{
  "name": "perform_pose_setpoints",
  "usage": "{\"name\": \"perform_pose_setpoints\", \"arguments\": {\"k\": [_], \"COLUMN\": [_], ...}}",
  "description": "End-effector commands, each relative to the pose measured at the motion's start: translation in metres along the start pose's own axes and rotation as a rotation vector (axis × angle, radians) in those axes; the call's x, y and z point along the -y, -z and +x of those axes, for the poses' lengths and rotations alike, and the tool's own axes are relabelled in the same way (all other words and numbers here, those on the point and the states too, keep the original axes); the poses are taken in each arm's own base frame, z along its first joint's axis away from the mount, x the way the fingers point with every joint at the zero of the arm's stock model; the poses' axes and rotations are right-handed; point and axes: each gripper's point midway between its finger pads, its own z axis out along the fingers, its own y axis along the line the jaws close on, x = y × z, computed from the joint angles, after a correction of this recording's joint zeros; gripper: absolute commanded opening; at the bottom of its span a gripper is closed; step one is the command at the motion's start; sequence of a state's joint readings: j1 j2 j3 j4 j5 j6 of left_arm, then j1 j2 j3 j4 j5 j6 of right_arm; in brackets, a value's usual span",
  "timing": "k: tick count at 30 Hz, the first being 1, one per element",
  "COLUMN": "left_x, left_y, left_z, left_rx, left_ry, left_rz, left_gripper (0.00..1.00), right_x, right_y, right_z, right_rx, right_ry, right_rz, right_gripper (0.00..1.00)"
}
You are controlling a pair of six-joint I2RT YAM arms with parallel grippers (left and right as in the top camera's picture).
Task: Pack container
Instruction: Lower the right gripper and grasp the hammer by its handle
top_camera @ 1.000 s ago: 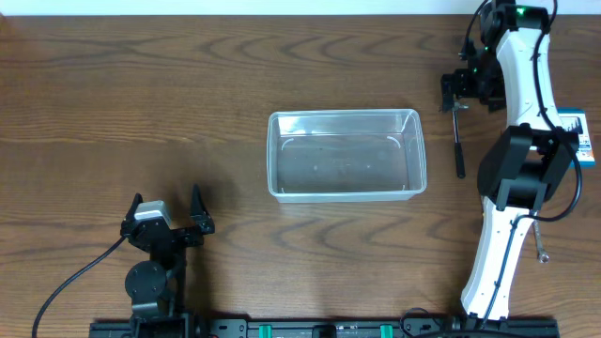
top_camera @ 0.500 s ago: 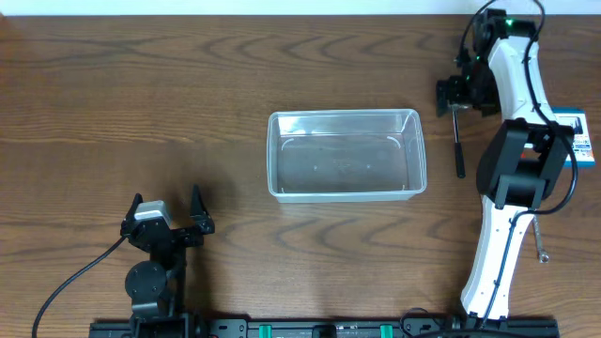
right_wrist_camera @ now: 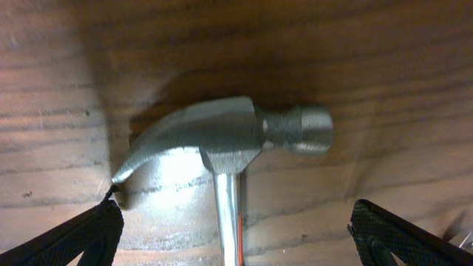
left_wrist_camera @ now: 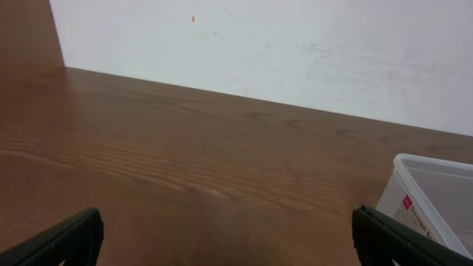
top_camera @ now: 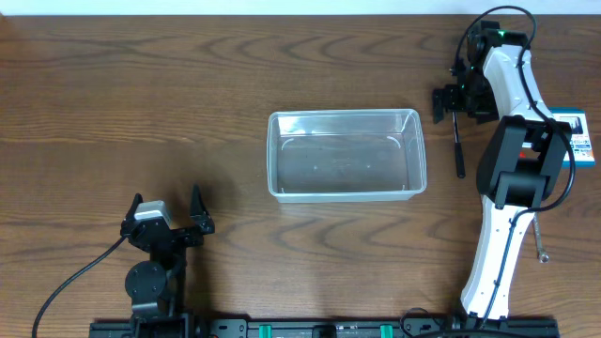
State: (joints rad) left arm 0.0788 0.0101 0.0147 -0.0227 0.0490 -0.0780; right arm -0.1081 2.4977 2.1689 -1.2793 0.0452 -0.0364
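Blue-and-white box rests on wooden table.

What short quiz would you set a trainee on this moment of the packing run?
1. True or false: the container already holds a tool.
2. Which tool does the right gripper hang over? A. saw B. hammer C. pliers
3. Fill in: the left gripper sits with its jaws ___.

Key: 1 false, the container is empty; 2 B; 3 open.
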Motion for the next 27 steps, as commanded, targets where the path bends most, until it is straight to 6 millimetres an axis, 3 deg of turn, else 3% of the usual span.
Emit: {"name": "perform_pose_setpoints", "arguments": {"k": [1,27], "left_x": [-0.0065,-0.0065], "left_y": [-0.0002,-0.0002], "left_z": [0.0146,0.0146], "left_rx": [-0.048,-0.048], "left_ry": [-0.005,-0.005], "left_rz": [-0.030,-0.030], "left_gripper": [0.98,0.98], "right_x": [0.0030,0.0029], "right_y": [-0.0067,-0.0110], "right_z": [-0.0004,-0.0032], "right_rx": [-0.005,0.007], "right_ry": [0.003,0.002], "right_rz": [0.010,0.011], "right_gripper": [0.99,0.99]}}
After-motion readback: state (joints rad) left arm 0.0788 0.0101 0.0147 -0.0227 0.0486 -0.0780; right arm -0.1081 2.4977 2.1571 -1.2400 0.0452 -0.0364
